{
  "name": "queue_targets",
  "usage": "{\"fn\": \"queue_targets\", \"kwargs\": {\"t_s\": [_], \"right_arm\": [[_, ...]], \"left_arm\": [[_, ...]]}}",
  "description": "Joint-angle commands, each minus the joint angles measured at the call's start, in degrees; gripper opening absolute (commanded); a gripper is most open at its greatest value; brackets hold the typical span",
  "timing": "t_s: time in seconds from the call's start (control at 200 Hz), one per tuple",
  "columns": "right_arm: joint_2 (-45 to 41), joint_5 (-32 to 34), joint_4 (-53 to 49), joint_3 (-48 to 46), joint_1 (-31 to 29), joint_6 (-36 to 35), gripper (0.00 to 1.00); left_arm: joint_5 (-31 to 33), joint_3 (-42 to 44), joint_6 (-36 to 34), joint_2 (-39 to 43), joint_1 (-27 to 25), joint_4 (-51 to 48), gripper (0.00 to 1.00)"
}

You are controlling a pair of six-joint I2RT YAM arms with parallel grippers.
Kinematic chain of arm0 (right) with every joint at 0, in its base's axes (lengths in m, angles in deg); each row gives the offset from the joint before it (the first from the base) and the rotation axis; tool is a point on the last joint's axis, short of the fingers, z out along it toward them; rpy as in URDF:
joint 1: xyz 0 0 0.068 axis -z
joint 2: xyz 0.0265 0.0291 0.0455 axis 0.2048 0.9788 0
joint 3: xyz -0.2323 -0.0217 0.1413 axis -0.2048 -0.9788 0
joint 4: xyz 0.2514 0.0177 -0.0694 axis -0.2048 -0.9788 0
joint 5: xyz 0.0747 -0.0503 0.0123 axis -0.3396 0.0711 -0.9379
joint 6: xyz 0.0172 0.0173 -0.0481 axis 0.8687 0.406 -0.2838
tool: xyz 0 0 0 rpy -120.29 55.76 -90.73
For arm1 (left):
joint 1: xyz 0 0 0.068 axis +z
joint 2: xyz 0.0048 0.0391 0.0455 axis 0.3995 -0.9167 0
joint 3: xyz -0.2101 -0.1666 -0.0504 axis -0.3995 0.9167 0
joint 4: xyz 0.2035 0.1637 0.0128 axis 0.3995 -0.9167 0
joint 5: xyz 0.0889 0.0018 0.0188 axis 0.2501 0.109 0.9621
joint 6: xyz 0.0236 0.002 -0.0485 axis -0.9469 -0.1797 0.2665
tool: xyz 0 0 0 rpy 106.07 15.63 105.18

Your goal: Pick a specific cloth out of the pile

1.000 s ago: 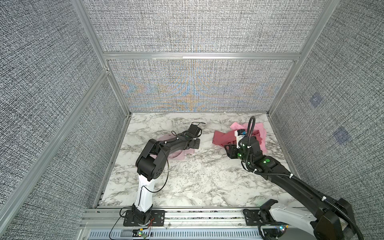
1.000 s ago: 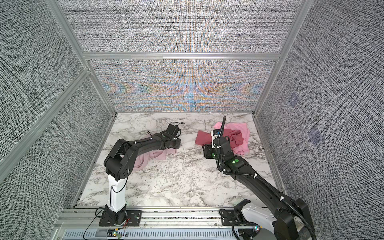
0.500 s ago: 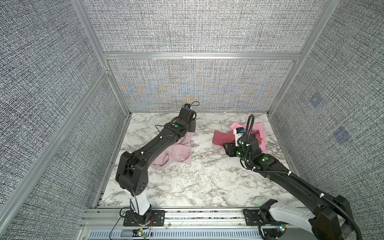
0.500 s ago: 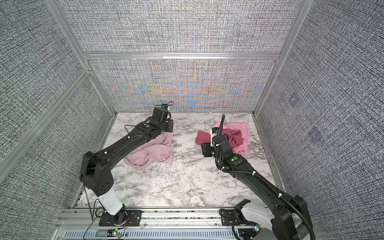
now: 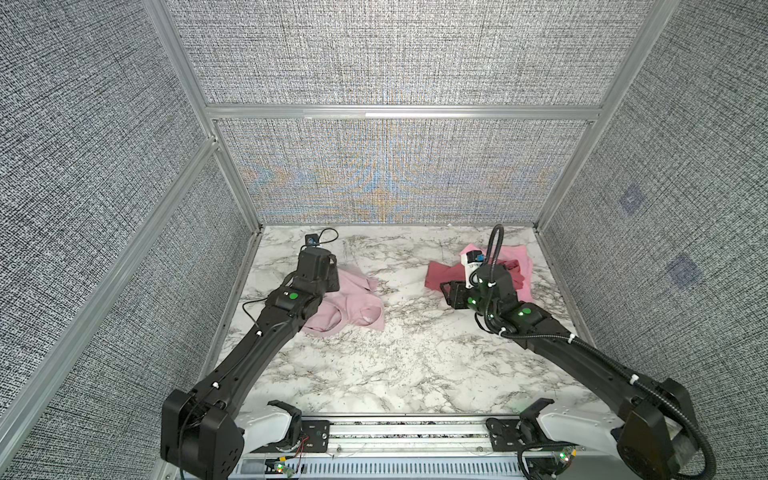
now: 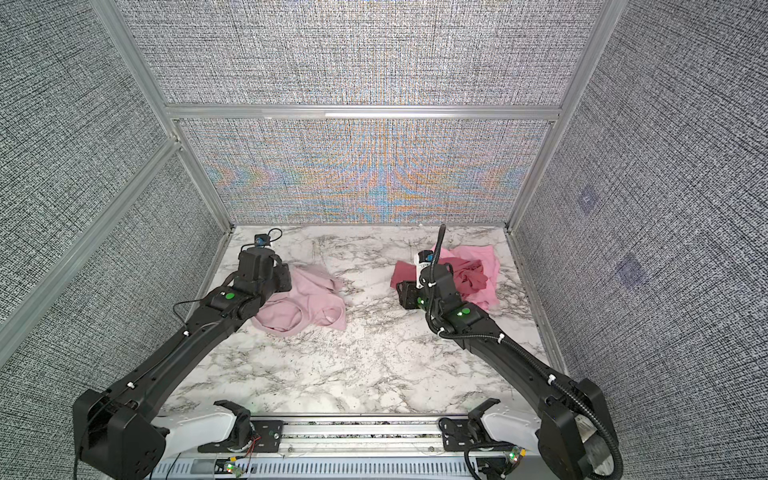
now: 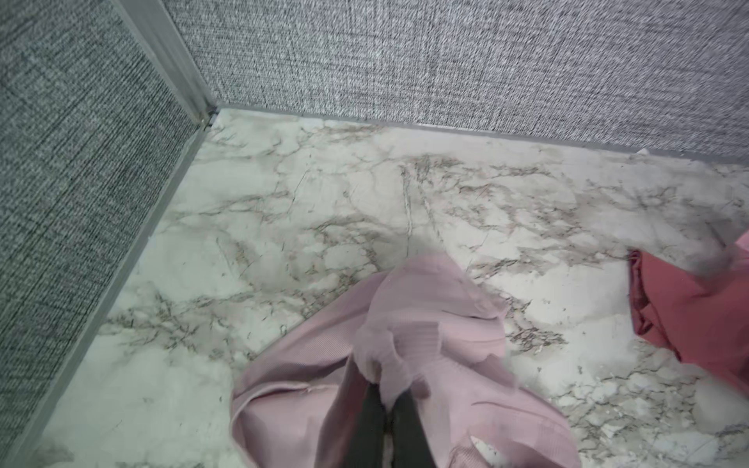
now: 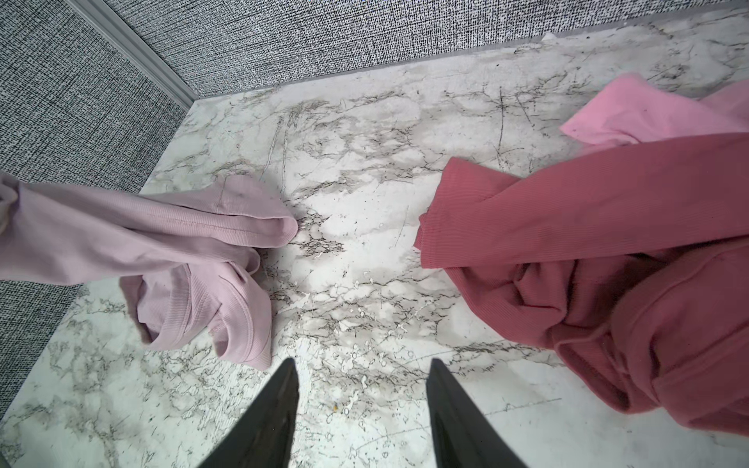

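Cloth (image 5: 353, 307), pale mauve-pink, lies crumpled on the marble tabletop (image 5: 415, 365) at the left in both top views, well apart from the pile (image 5: 521, 276) of rose-red and brighter pink fabric at the right. In the left wrist view the left tool (image 7: 388, 399) is pinched tight on a raised fold of the cloth. In the right wrist view the right tool (image 8: 362, 366) stands partly open, holding nothing, over bare tabletop between the cloth and the pile.
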Motion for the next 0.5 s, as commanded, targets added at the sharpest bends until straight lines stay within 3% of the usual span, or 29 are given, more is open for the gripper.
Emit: {"fn": "queue_targets", "kwargs": {"t_s": [0.0,0.235,0.495], "right_arm": [[1.02,-2.32,1.73,0.75,-0.04,0.60,0.53],[4.21,-5.33,1.36,2.65,-0.04,0.16,0.53],[3.75,-5.51,0.26,3.11,-0.04,0.24,0.53]], "left_arm": [[0.16,4.04,3.59,1.87,3.39,-1.86,0.00],[0.67,14.72,8.16,4.32,9.20,3.88,0.00],[-2.49,16.87,8.72,-0.57,11.44,7.17,0.00]]}}
